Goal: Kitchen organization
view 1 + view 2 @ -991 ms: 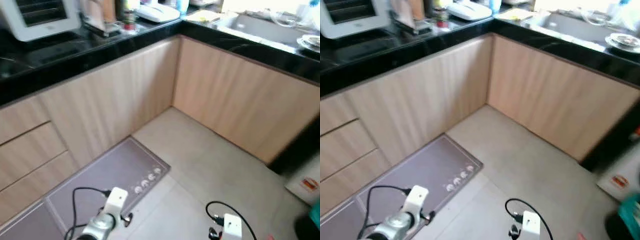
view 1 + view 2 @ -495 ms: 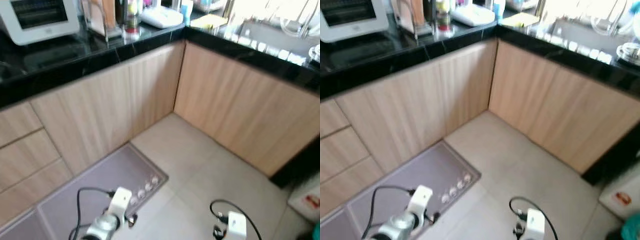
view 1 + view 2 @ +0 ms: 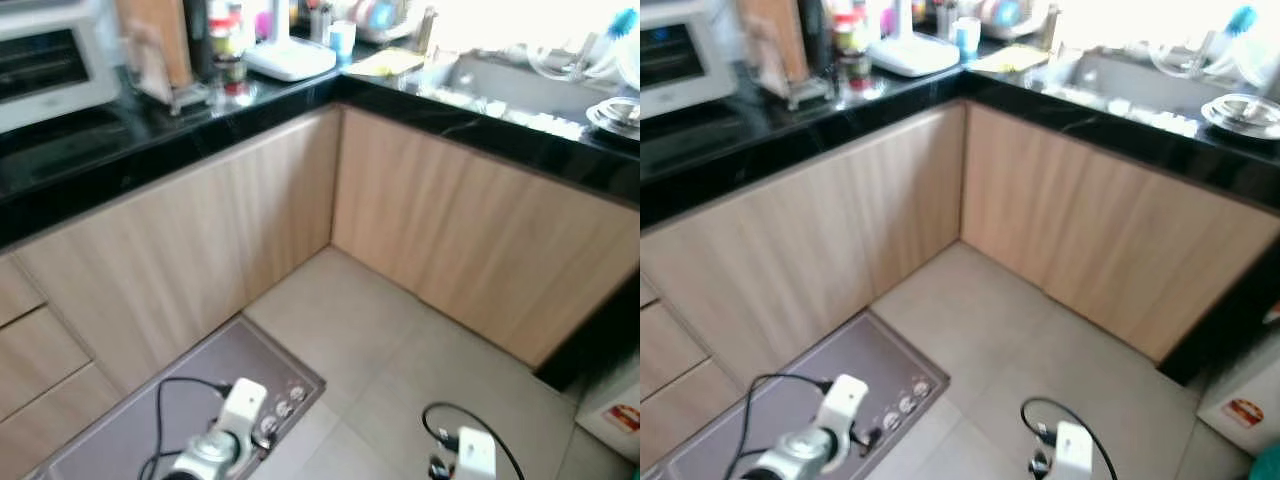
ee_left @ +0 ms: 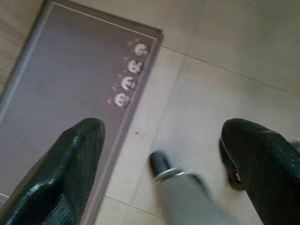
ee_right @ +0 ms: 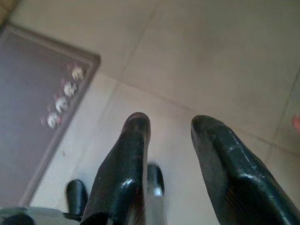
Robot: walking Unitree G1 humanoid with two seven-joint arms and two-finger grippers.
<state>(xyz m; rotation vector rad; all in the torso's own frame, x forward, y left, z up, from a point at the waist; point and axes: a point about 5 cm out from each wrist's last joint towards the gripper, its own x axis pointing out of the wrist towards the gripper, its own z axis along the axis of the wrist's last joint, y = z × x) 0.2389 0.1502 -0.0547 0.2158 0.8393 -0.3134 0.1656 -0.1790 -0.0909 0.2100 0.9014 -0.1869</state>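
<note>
While both arms hang, mat (purple) fronts cabinets

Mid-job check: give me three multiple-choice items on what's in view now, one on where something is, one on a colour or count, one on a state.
1. Where does the mat lie?
A. on the floor by the cabinets
B. on the countertop
C. in the sink

2. How many small round faces are printed along the mat's edge?
A. one
B. four
C. nine

3. How are the left gripper's fingers?
A. shut on a cup
B. shut on the mat
C. open, holding nothing

Answers:
1. A, the mat lies flat on the tiled floor against the cabinet fronts.
2. B, the left wrist view shows four faces in a row.
3. C, the two black fingers stand wide apart with nothing held between them.
</note>
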